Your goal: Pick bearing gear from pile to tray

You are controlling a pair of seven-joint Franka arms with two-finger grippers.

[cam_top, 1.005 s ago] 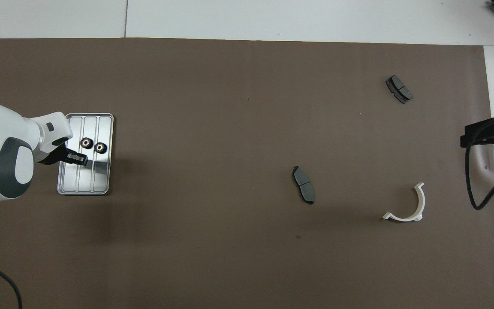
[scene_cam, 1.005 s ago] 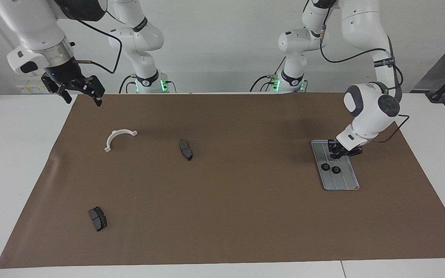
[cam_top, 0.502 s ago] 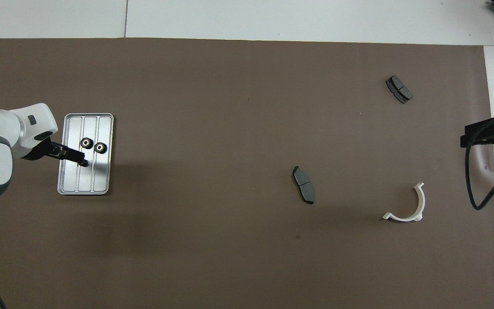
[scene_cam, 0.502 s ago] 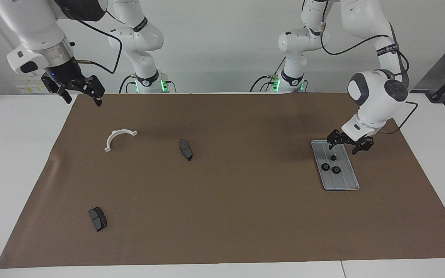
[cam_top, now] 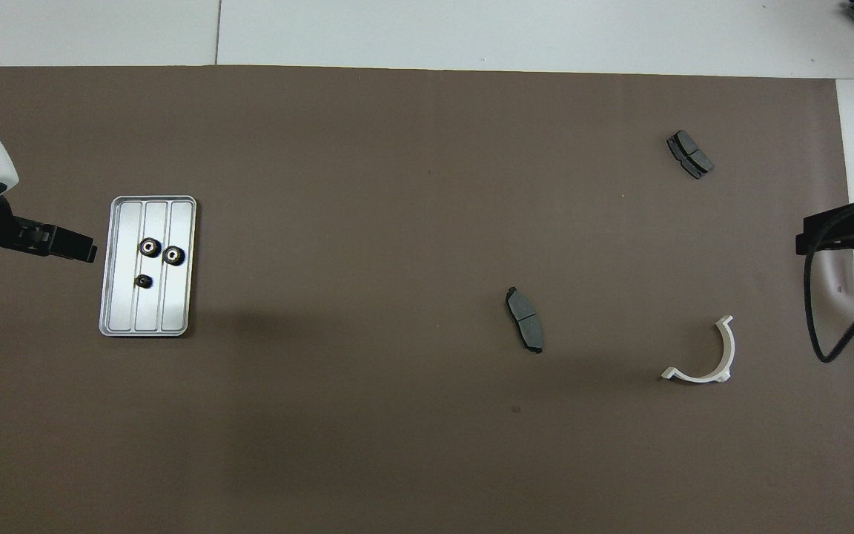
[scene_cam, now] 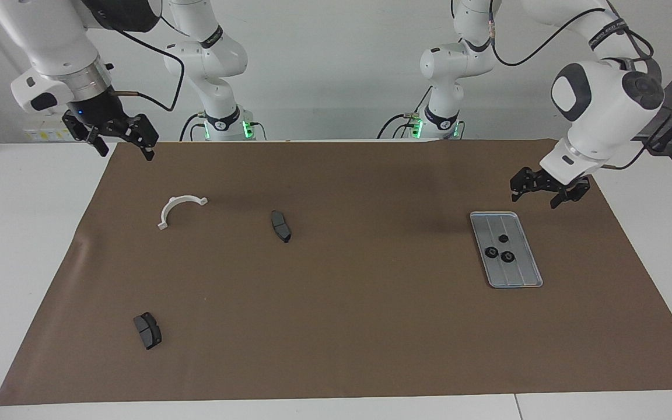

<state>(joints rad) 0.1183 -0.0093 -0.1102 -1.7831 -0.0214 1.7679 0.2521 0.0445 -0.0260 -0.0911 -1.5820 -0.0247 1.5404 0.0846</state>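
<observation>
Now the flat rectangular silver-grey ribbed metal tray [scene_cam: 514, 279] lies on the brown paper mat [scene_cam: 336, 326] toward the left arm's end of the table, and three tiny black round gears [cam_top: 144, 281] rest inside it, two touching side by side and a smaller one just beside them, nearer to the robots. The tray's long axis and its ribs run from the robots' edge outward, slightly slanted in the facing view. The gears are round and lie flat, so they point no particular way.

The left gripper [scene_cam: 548, 191] hangs in the air high above the tray, fingers spread and empty. The right gripper [scene_cam: 120, 135] waits over the mat's corner at its own end, fingers apart, holding nothing.

No gear shows among the loose parts: only a white half-ring plastic bracket [scene_cam: 179, 209] and two dark grey brake pads [scene_cam: 280, 226], well apart from each other. The step in hand looks like retreating from the tray; doing it well means lifting clear without brushing the rim.
</observation>
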